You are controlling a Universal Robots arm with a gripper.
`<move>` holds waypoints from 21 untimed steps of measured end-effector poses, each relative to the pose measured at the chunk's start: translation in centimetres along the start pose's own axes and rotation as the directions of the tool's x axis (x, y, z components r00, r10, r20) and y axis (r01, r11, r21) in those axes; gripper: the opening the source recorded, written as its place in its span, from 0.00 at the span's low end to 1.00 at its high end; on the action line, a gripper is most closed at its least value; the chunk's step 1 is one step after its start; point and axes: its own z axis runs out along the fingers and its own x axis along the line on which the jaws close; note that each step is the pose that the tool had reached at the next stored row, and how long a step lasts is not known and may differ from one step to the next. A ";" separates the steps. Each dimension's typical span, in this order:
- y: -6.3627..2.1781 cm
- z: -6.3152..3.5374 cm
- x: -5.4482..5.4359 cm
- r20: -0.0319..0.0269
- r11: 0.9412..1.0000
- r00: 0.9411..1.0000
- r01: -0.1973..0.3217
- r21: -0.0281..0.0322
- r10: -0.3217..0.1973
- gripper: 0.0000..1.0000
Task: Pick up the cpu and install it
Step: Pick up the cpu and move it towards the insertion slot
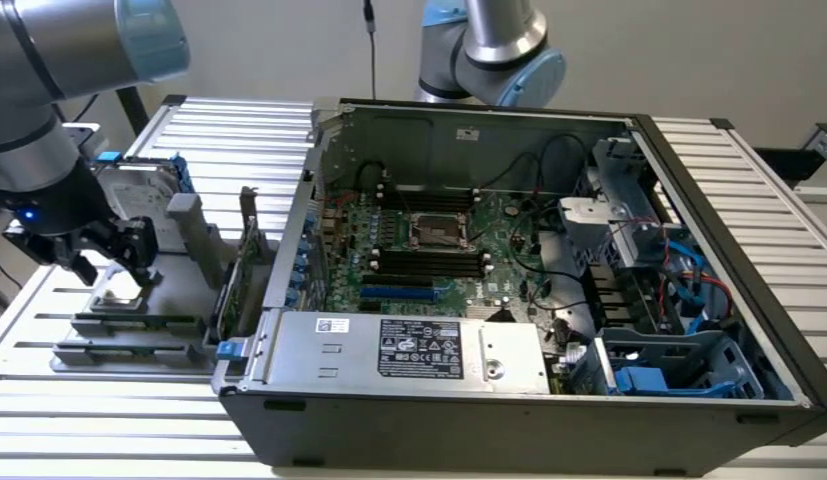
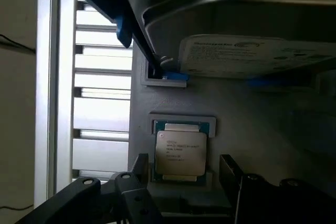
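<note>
The cpu (image 2: 180, 153), a small square chip with a silvery-grey top and printed text, lies flat in a recess of the grey holder block (image 2: 247, 124). My gripper (image 2: 184, 174) is open just above it, with one black finger (image 2: 140, 167) on each side of the chip and a gap left to it. In the exterior view the gripper (image 1: 114, 270) hangs over the cpu (image 1: 117, 297) on the fixture at the exterior view's left. The empty cpu socket (image 1: 440, 232) sits in the middle of the motherboard inside the open computer case (image 1: 733, 250).
A silver hard drive (image 2: 252, 56) with blue brackets (image 1: 173, 175) stands close behind the cpu on the same fixture. An expansion card (image 1: 242, 265) stands upright between fixture and case. Black memory slots (image 1: 427, 262), cables and a power supply (image 1: 413, 345) surround the socket. A second arm (image 1: 500, 50) is behind the case.
</note>
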 end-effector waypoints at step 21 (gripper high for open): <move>0.12 1.37 -0.4 -0.028 1.000 1.000 -0.006 -0.001 0.006 0.65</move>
